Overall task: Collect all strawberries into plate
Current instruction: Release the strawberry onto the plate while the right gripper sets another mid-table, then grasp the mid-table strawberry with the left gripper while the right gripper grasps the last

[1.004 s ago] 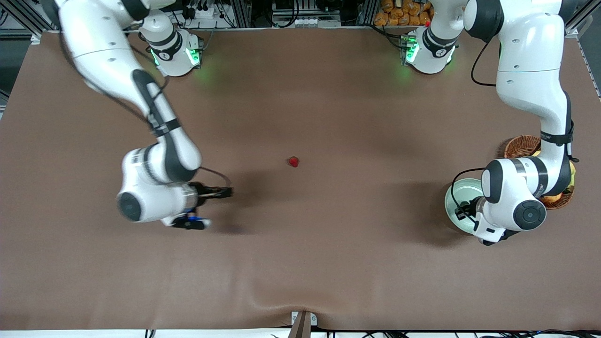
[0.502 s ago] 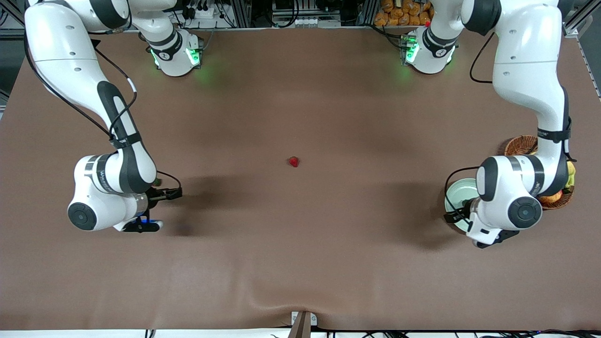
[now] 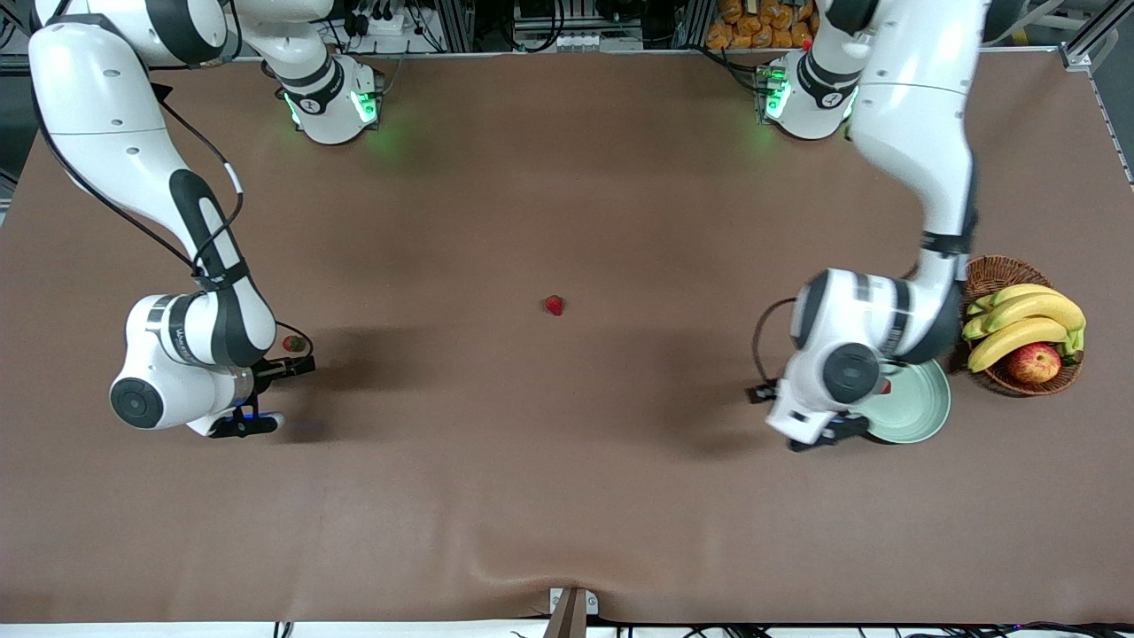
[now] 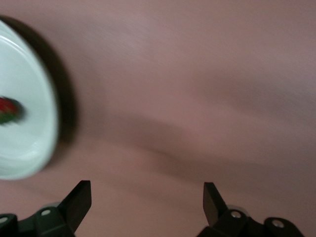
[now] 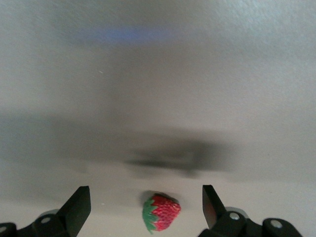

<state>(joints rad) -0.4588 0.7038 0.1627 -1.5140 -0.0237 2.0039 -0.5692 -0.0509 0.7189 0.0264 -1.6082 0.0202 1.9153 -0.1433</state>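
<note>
One strawberry (image 3: pixel 555 305) lies at the table's middle. A second strawberry (image 3: pixel 292 343) lies near the right arm's end of the table. My right gripper (image 3: pixel 273 377) hangs open just over it, and in the right wrist view that strawberry (image 5: pixel 161 212) sits between the spread fingers of the gripper (image 5: pixel 144 195). A third strawberry (image 4: pixel 7 111) lies in the pale mint-green plate (image 3: pixel 921 408); the plate also shows in the left wrist view (image 4: pixel 29 123). My left gripper (image 3: pixel 788 409) is open and empty over bare table beside the plate; it also shows in its own wrist view (image 4: pixel 146 190).
A brown wicker basket (image 3: pixel 997 270) with bananas (image 3: pixel 1019 323) and a red-yellow apple (image 3: pixel 1032 361) stands beside the plate at the left arm's end. A brown cloth covers the table, with a wrinkle at its near edge (image 3: pixel 496 540).
My left arm has swung off the plate toward the table's middle, uncovering the basket. My right arm has moved toward its end of the table and now hangs over the strawberry there.
</note>
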